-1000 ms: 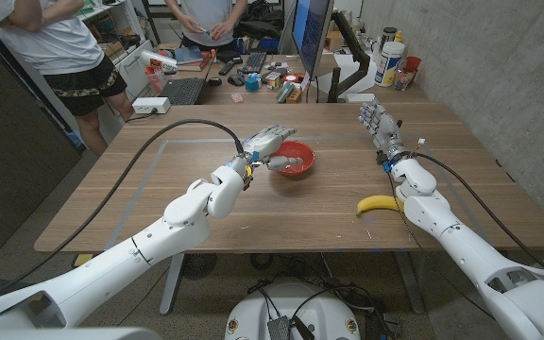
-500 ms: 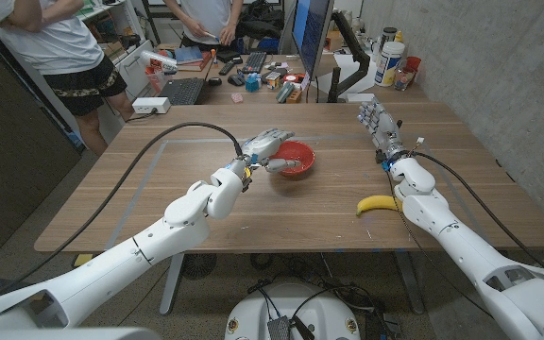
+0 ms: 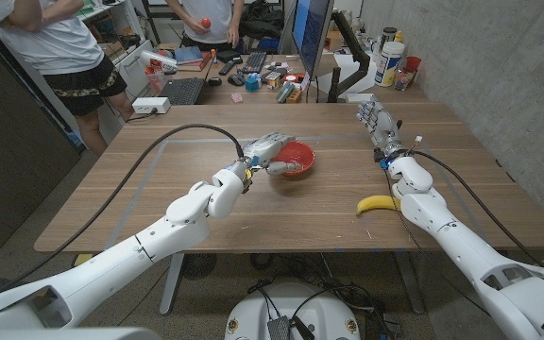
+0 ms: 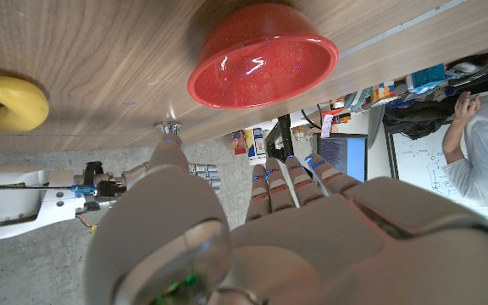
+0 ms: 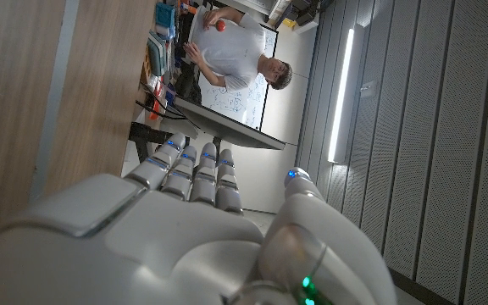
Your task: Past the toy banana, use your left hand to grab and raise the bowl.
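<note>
The glossy red plastic bowl sat just above the centre of the head frame on the wooden table, with the left hand at its left rim. Across the last second the hand had crept slightly closer to the bowl, while the bowl itself showed almost no shift. In the left wrist view the red bowl appeared beyond the fingers, which were extended and apart, with a gap between their tips and the bowl; in the head view a fingertip seemed to meet the rim, so whether a grasp had formed could not be told. By my reading the lift had not begun. The yellow toy banana lay right of centre, well apart from the bowl. The right hand pointed forward, about level, at the upper right, fingers straight, holding nothing.
</note>
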`<control>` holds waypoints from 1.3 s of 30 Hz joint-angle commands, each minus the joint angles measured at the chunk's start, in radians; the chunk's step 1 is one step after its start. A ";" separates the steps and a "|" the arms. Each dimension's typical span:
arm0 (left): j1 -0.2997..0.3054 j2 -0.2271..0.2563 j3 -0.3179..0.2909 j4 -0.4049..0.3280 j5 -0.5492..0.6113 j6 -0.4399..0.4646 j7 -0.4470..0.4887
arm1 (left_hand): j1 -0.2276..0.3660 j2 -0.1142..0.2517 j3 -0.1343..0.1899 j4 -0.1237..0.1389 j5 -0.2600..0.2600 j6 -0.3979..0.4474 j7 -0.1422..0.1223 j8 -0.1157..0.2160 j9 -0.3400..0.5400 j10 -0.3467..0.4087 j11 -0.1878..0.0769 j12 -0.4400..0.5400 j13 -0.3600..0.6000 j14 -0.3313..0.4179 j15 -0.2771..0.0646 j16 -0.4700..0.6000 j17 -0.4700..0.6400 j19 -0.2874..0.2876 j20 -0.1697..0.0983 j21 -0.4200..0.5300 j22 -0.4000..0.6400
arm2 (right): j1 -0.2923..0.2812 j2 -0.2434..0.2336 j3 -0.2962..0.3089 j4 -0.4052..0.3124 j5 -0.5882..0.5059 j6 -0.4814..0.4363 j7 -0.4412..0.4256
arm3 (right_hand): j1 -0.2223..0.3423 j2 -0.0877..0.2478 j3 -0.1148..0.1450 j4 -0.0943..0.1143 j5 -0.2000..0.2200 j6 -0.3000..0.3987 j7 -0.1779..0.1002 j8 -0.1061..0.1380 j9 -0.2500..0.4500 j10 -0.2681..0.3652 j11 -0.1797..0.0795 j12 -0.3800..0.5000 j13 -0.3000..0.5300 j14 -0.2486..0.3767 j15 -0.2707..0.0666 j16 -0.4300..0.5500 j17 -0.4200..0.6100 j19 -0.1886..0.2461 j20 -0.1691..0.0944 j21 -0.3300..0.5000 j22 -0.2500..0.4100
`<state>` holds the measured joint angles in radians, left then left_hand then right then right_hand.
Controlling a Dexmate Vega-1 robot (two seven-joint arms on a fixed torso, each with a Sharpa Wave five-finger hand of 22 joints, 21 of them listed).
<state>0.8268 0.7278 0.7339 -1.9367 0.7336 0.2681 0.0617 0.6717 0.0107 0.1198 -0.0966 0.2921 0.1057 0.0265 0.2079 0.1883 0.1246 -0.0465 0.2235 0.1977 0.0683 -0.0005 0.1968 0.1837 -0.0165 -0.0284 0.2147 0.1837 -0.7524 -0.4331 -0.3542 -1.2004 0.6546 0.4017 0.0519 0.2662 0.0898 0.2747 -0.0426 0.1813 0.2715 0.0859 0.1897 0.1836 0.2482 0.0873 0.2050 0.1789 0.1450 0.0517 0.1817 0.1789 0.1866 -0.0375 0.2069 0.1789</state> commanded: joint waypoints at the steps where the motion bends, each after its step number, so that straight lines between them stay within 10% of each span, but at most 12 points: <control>1: -0.011 0.005 0.026 0.009 0.023 -0.001 -0.039 | 0.001 -0.012 -0.001 0.000 0.004 0.008 -0.001 0.008 0.005 0.008 0.000 0.004 0.005 0.009 -0.002 0.005 0.006 0.007 -0.027 0.003 0.004 | 0.010 0.004 -0.010 0.007 -0.008 -0.007 -0.002 | -0.005 0.003 0.000 0.000 0.005 -0.003 -0.006 0.003 0.005 0.009 -0.003 0.001 0.002 0.004 0.000 0.005 0.005 0.009 0.001 -0.003 0.004; 39: -0.056 -0.038 0.093 0.070 0.156 0.049 -0.113 | 0.009 -0.013 -0.006 -0.002 0.006 0.025 -0.008 0.011 0.006 0.025 -0.004 0.007 0.006 0.031 -0.006 0.010 0.006 0.016 -0.025 0.005 0.005 | 0.054 0.017 -0.022 0.064 -0.006 -0.016 0.033 | -0.006 0.003 -0.002 -0.001 0.005 -0.003 -0.006 0.003 0.004 0.008 -0.004 0.000 0.002 0.004 -0.001 0.005 0.005 0.009 0.002 -0.004 0.004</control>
<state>0.7951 0.7166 0.8048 -1.9139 0.8607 0.3134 -0.0483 0.6771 0.0054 0.1156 -0.1008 0.2921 0.1205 0.0192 0.2082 0.1882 0.1388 -0.0501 0.2235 0.2026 0.0886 -0.0054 0.1968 0.1888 -0.0092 -0.0359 0.2147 0.1837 -0.7041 -0.4170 -0.3805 -1.1519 0.6424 0.3772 0.0775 0.2663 0.0898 0.2748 -0.0425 0.1813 0.2715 0.0859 0.1896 0.1836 0.2482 0.0873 0.2050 0.1789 0.1448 0.0515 0.1817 0.1788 0.1866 -0.0375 0.2048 0.1789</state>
